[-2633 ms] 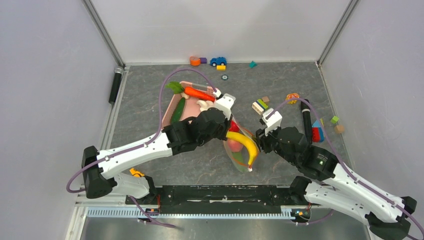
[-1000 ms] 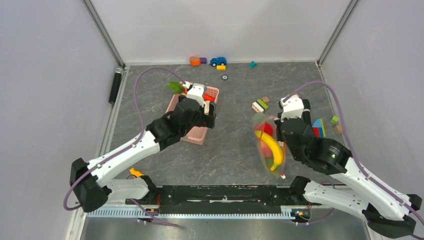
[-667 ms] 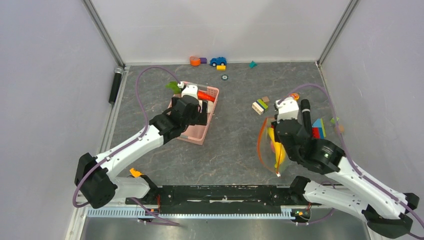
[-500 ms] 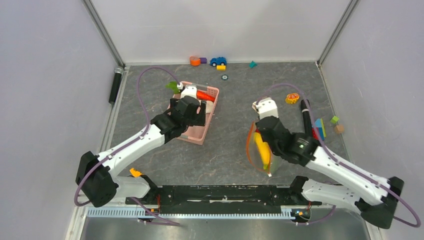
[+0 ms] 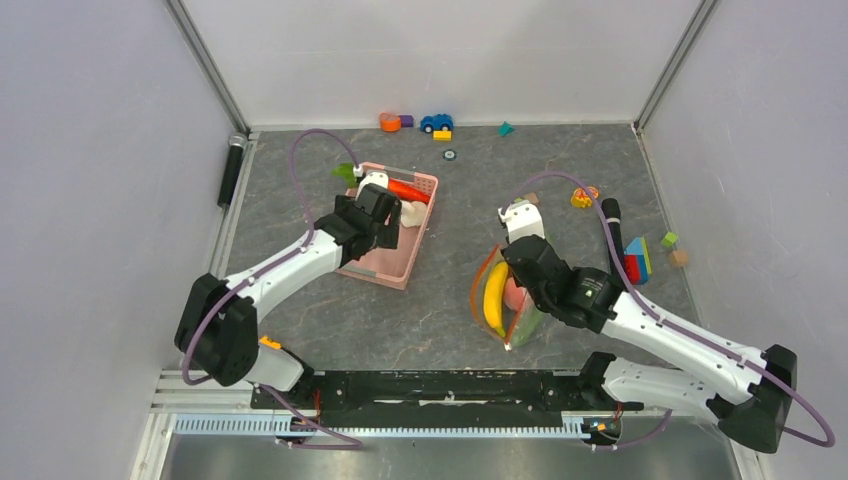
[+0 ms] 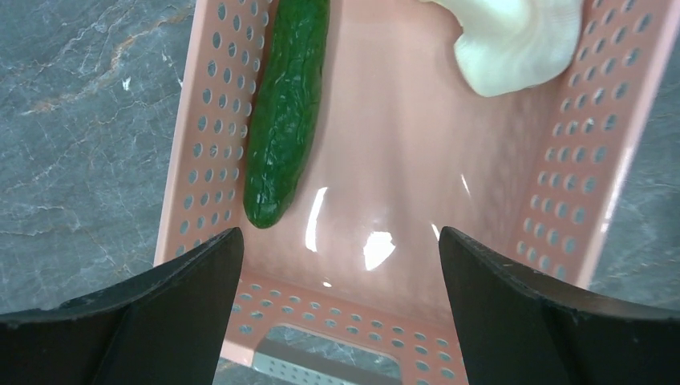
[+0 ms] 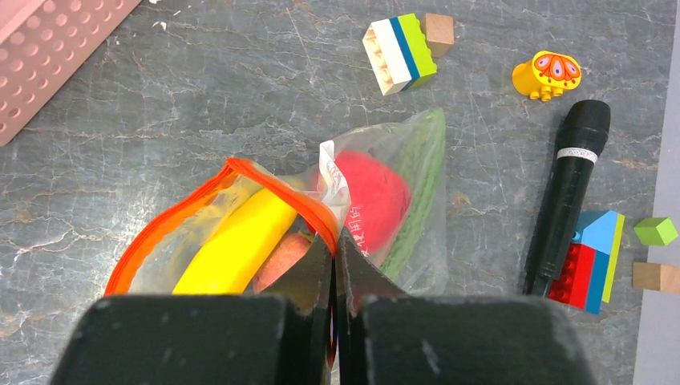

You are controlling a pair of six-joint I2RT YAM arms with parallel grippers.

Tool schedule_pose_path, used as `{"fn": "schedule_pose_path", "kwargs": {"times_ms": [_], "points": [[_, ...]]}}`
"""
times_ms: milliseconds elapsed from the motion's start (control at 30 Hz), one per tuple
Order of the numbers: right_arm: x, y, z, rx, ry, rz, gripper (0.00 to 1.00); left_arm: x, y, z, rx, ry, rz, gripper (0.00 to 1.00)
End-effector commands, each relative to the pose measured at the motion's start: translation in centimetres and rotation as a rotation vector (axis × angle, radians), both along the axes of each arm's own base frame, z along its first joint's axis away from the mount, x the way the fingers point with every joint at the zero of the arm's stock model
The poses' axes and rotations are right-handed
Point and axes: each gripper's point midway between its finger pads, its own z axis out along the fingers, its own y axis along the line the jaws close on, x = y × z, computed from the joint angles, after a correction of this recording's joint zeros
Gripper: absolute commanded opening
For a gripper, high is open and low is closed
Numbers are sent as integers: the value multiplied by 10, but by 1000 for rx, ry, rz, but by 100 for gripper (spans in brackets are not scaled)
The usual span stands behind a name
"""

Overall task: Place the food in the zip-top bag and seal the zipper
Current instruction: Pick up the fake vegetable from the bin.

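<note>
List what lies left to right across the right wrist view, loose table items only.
Pink basket corner → zip-top bag → striped block → brown cube → yellow toy → black microphone → red-blue block stack → green cube.

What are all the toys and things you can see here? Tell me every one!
Pink plastic lattice basket: 1, left of middle.
Long green toy cucumber: 1, in basket.
White toy mushroom: 1, in basket.
Orange toy carrot with green leaves: 1, basket's far end.
Clear plastic zip-top bag: 1, orange-red mouth open, right of middle.
Yellow toy banana: 1, in bag.
Red toy tomato: 1, in bag.
Black microphone: 1, right.
Coloured toy blocks: several, right and far edge.
Blue toy car: 1, far edge.
Left hand: open, over basket.
Right hand: shut on bag's mouth.
</note>
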Motion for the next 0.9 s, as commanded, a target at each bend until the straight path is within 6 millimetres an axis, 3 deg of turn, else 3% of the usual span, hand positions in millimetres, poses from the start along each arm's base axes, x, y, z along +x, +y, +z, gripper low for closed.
{"fn": "schedule_pose_path", "kwargs": {"times_ms": [0,400,867], "points": [[2,1,16,69,-57,-1,0,30,-8,10,16,-44,-57,94],[0,1,22,93,-67,9,1,45,6,-36,-4,95,13,82],[-2,-2,26,117,-84,3,1,42,13,-74,12,202,53,82]]}}
